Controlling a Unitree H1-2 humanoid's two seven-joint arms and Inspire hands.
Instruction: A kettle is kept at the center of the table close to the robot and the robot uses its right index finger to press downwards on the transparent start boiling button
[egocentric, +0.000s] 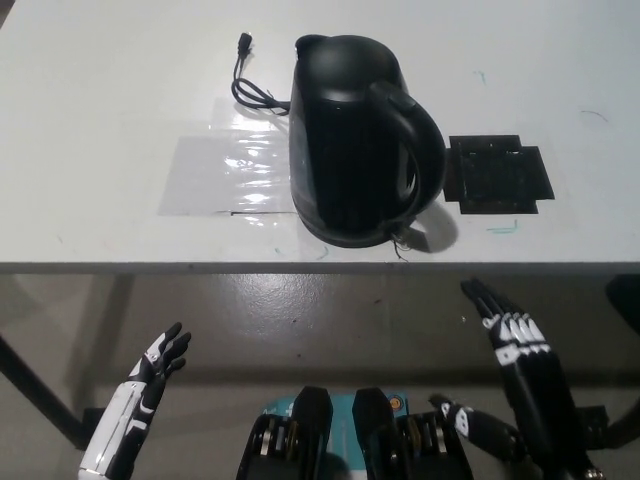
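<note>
My right hand (520, 365) hangs below the near edge of the table (90, 120), over the floor, well apart from the kettle (350, 140). It is released and holds nothing: the fingers (490, 305) are stretched out straight and side by side, pointing up towards the table edge, with the thumb splayed off to the lower left. The black forearm runs down out of the picture at the bottom right. My left hand (160, 360) rests at the lower left, also below the table, released, fingers spread a little and pointing up and to the right, holding nothing. The kettle stands upright at the centre of the table, close to the near edge, its handle (420, 140) turned to the right and its spout towards the far side. The start button at the foot of the handle is too small to make out clearly. The kettle's base overlaps the right end of a clear plastic sheet (225, 170) lying flat on the table. A black cord (250, 85) with its plug lies behind the kettle to the left. A black square pad (498, 172) lies just beside the kettle on the right.
</note>
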